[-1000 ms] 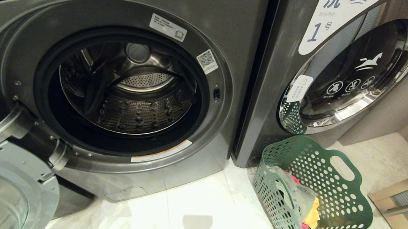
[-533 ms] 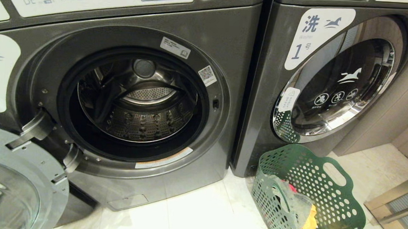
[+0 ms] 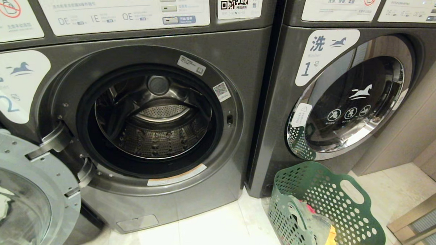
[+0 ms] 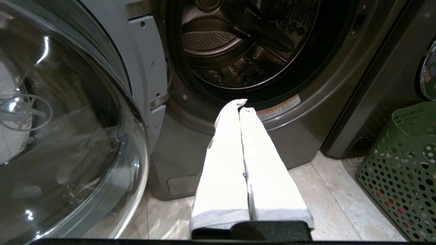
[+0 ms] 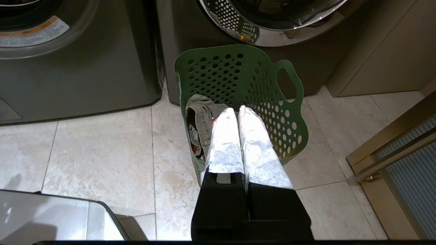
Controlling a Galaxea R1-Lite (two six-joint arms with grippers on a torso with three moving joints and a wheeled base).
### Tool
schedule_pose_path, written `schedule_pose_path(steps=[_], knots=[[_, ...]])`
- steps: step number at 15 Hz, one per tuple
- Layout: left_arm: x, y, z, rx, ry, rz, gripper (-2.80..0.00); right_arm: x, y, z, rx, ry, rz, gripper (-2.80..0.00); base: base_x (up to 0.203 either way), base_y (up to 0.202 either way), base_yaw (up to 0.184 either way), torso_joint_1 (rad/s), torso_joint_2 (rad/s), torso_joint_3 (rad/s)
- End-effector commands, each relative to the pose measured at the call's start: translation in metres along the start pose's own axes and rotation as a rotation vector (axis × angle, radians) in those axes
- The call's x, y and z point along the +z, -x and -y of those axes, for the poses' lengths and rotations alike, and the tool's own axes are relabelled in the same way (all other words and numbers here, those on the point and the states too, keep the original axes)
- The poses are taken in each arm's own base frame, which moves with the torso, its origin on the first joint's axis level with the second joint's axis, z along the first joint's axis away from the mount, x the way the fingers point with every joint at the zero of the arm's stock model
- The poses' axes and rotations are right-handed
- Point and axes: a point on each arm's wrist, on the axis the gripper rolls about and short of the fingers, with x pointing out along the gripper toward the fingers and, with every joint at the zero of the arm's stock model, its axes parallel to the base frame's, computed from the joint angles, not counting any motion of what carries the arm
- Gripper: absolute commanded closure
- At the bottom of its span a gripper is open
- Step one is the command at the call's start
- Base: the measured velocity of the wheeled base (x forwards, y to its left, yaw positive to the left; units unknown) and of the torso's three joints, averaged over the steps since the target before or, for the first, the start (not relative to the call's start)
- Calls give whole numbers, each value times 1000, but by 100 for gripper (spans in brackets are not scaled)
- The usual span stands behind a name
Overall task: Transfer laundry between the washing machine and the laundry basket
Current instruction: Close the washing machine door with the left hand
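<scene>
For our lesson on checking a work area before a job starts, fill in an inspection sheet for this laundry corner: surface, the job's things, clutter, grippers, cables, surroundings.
Surface: pale tiled floor, bare where it shows.
Job's things: washing machine labelled 2, its door swung open to the robot's left, drum showing no laundry. Green laundry basket on the floor before the machine labelled 1, holding grey, yellow and red clothes.
Clutter: nothing seen.
Grippers: left gripper shut, empty, pointing at the open machine; right gripper shut, empty, above the basket.
Cables: nothing seen.
Surroundings: machine 1 door closed; beige cabinet panel on the right.
</scene>
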Motion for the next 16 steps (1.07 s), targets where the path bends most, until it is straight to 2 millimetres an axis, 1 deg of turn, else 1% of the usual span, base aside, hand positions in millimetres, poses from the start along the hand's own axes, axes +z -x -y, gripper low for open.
schedule_pose_path(steps=[1,5,7,12,14,16], knots=[[-11,-2,0,1,0,-39,0,0,0,0,-3,1,-1,0,0,0,0,2,4,30],[-11,-2,0,1,0,-39,0,0,0,0,-8,1,-2,0,0,-1,13,1,1,1],[-11,-2,0,1,0,-39,0,0,0,0,-6,1,-2,0,0,-8,146,1,3,5],[-11,-2,0,3,2,-41,0,0,0,0,-6,1,-2,0,0,-9,196,2,1,4],[-11,-2,0,3,2,-40,0,0,0,0,-6,1,-2,0,3,-2,89,4,4,1],[-11,-2,0,2,2,-40,0,0,0,0,-6,1,-2,0,0,0,0,0,0,0]])
